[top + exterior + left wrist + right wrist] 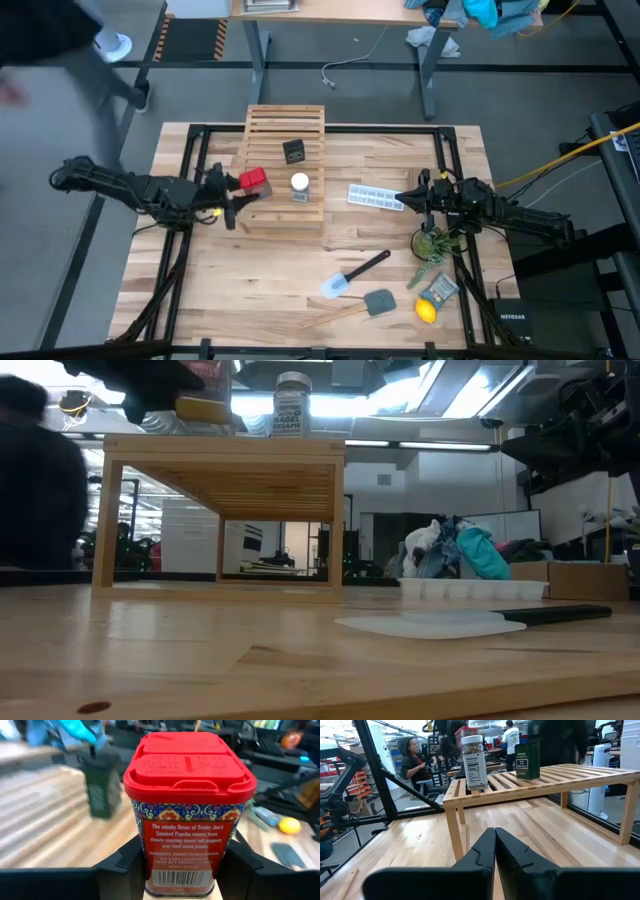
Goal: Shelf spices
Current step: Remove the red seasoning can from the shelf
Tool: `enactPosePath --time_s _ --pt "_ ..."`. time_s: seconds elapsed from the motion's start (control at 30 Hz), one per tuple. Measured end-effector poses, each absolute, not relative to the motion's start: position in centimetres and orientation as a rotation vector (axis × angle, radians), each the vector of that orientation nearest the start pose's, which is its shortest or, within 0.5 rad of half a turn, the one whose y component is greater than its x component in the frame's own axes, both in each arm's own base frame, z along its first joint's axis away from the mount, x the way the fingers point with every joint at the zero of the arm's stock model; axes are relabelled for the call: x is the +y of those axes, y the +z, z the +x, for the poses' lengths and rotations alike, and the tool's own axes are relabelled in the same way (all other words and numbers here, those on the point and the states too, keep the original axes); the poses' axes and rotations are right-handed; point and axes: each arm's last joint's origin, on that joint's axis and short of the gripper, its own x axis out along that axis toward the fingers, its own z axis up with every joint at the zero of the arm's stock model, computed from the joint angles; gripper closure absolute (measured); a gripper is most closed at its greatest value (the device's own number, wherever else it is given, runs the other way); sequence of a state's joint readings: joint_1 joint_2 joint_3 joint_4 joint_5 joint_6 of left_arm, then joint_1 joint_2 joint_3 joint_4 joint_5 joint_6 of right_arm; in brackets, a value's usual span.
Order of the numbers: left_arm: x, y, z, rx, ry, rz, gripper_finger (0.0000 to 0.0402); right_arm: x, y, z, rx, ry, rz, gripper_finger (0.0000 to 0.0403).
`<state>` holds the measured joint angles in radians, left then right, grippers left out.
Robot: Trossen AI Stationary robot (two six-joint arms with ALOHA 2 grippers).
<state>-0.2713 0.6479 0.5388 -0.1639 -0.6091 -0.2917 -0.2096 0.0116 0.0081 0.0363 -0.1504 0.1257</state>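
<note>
Two spices on the shelf (284, 128); left gripper (232, 188) grips the red tin (254, 180).

red paprika tin (189, 815): base just visible at the bottom of the left wrist view, off the shelf (285, 172). Left gripper (180, 870) fingers flank it, tips against its sides.
Low view: the tin sits behind the dark arm above the shelf top, only its red side and a yellowish strip showing; clear jar (292, 405) label too small to read in full.
Beyond the left gripper, black container (102, 787) is blurred, label unreadable.
Person (60, 60) at the high view's top-left corner is motion-blurred and cropped.
Packet (440, 289) beside the lemon (427, 311), near the right gripper (402, 198): too small to identify.
</note>
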Motion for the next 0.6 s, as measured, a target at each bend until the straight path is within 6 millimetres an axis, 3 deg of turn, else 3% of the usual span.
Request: enactPosePath --time_s 0.3,0.6 --pt "-6.2 25.2 16.1 0.274 0.294 -0.25 0.0235 -1.6 16.9 9.6 -0.036 -0.057 0.121 0.0386" --pt "-11.1 24.9 17.2 0.166 0.179 -0.256 0.0235 -1.6 16.9 9.6 -0.036 -0.057 0.125 0.0386"
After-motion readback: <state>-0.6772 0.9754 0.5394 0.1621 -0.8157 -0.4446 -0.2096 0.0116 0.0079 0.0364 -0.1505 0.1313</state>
